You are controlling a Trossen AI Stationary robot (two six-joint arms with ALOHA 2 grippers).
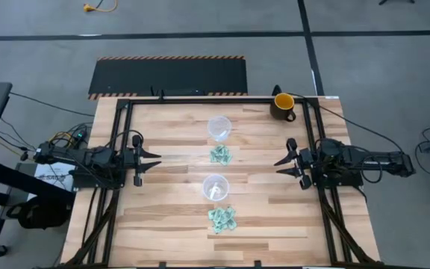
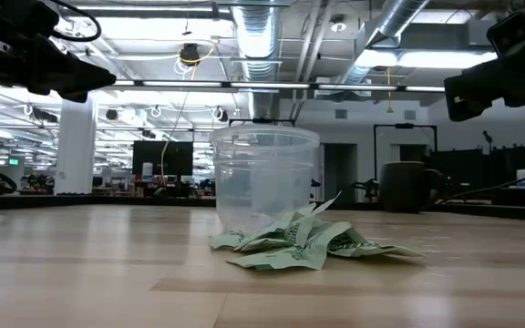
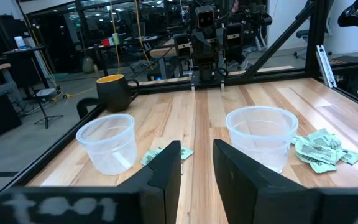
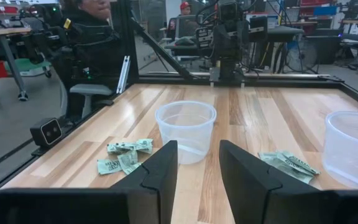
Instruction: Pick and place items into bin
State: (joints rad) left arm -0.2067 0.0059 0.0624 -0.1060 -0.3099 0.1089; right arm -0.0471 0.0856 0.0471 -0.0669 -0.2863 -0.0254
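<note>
Waiting at the left edge of the table (image 1: pixel 170 224), the left gripper (image 1: pixel 152 159) has its jaws parted and empty, aimed inward toward the centre line. Between the arms sit two clear cups and two heaps of pale green items. The far cup (image 1: pixel 219 128) has the far pile (image 1: pixel 220 155) just on its near side; the near cup (image 1: pixel 216 187) has the near pile (image 1: pixel 222 217) just on its near side, close to the table's front edge. No piece looks to be inside either cup yet.

From the left jaws, the far pile lies straight across, at about the same depth; the near pile lies across and toward the front. In the left wrist view one pile (image 3: pixel 319 148) rests beside a cup (image 3: pixel 261 137), touching or nearly so.

Mirrored at the right edge, the right gripper (image 1: pixel 284 163) has its jaws spread, holding nothing. Both arms stand about equally far from the far pile, so neither is clearly nearer. The pieces are crumpled and flat, no clear long axis. A yellow-and-dark mug (image 1: pixel 283 105) sits at the far right corner, well apart.
</note>
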